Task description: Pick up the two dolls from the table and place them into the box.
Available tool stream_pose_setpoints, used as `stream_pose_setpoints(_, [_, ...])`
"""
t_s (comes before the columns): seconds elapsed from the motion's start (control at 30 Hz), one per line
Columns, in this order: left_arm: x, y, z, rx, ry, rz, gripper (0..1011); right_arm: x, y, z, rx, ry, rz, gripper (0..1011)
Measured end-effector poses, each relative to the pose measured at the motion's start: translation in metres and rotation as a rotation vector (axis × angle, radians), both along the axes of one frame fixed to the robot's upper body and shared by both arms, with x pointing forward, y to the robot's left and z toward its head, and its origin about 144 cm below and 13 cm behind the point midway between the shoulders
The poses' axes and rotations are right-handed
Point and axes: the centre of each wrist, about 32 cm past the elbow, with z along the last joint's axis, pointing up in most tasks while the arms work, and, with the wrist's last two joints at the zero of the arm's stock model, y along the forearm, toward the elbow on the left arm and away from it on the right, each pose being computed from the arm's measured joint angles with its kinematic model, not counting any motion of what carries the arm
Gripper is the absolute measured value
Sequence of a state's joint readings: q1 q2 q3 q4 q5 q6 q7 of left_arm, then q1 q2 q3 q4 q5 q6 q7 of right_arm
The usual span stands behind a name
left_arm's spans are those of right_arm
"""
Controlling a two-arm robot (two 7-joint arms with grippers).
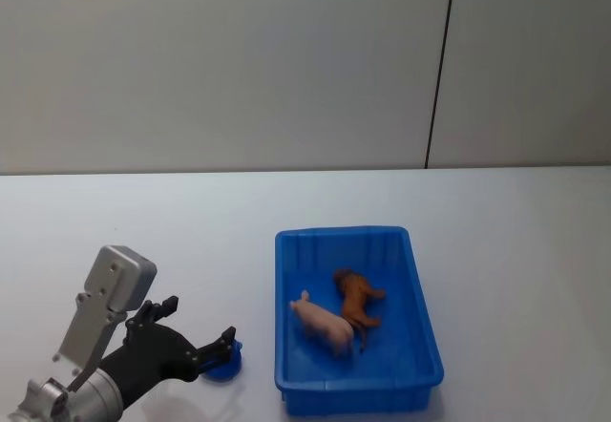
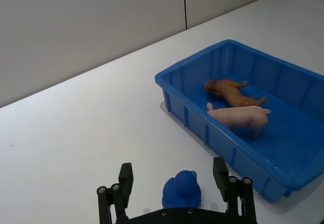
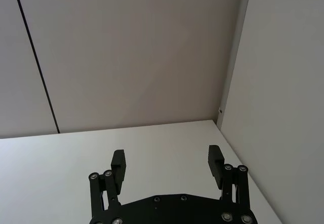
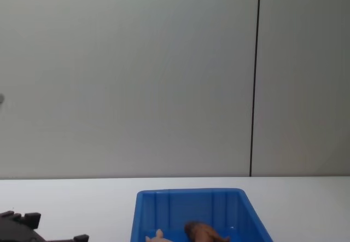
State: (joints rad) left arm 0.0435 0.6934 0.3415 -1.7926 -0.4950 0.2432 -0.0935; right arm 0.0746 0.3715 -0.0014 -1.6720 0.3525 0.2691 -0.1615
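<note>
Both dolls are inside the blue box (image 1: 284, 307): the pale pink pig (image 1: 323, 324) on its feet and the reddish-brown shaggy one (image 1: 357, 298) just behind it. The left wrist view shows the pig (image 2: 239, 117) and the brown doll (image 2: 230, 90) within the box (image 2: 188, 70). My left gripper (image 1: 200, 319) hovers low over the white table (image 1: 191, 231) to the left of the box, open, its fingers (image 2: 125, 176) spread on either side of a small blue duck-like figure (image 2: 181, 189) without touching it. My right gripper (image 3: 167, 161) is open and holds nothing.
The small blue figure (image 1: 225, 363) rests on the table close to the box's near-left corner. A grey panelled wall (image 1: 286, 59) rises behind the table's far edge. From the chest view, the box (image 4: 188, 195) stands in the middle with the left gripper (image 4: 33, 228) low at the left.
</note>
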Motion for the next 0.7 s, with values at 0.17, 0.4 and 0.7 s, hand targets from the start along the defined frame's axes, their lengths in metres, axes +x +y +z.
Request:
stream_pose_setpoints(0.17, [0.006, 0.001, -0.005, 0.013, 0.003, -0.008, 1001, 0.000, 0.000, 0.000, 0.000, -0.001, -0.003, 1001])
stream_pose_setpoints(0.4, [0.012, 0.003, -0.010, 0.025, 0.034, -0.041, 1001, 0.000, -0.001, 0.000, 0.000, -0.003, -0.007, 1001])
stream_pose_setpoints(0.7, [0.016, 0.005, -0.016, 0.018, 0.079, -0.080, 1001, -0.001, -0.001, 0.000, -0.001, -0.004, -0.009, 1001])
